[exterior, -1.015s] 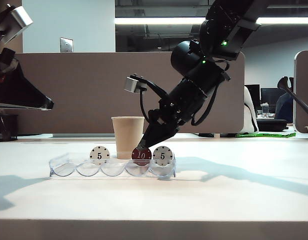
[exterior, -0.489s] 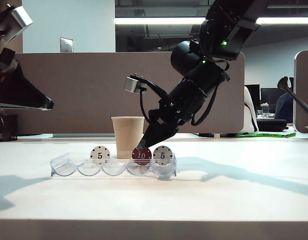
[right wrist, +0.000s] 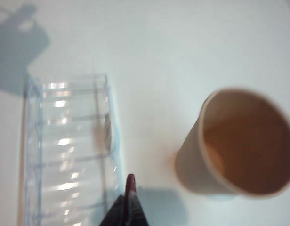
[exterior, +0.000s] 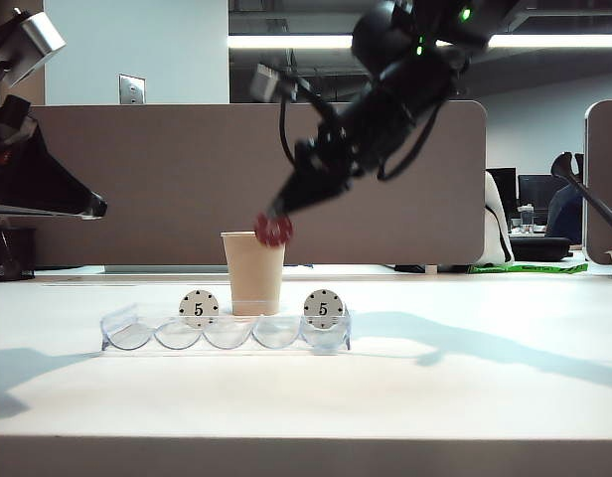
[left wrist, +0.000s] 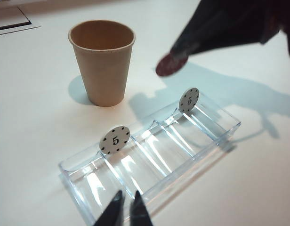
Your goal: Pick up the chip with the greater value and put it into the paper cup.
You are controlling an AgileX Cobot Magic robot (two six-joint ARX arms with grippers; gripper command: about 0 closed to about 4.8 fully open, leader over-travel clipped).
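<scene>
exterior view: right fingers [exterior: 275, 221] pinch the red chip [exterior: 273, 231] at the paper cup [exterior: 253, 273] rim; left fingers [left wrist: 125, 212] narrow, well apart.

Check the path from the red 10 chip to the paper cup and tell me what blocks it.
Nothing visible blocks it. The right gripper is shut on the red 10 chip, holding it in the air beside the paper cup near its rim; the cup's mouth is open. The left gripper hangs apart, off past the clear tray's left end.
</scene>
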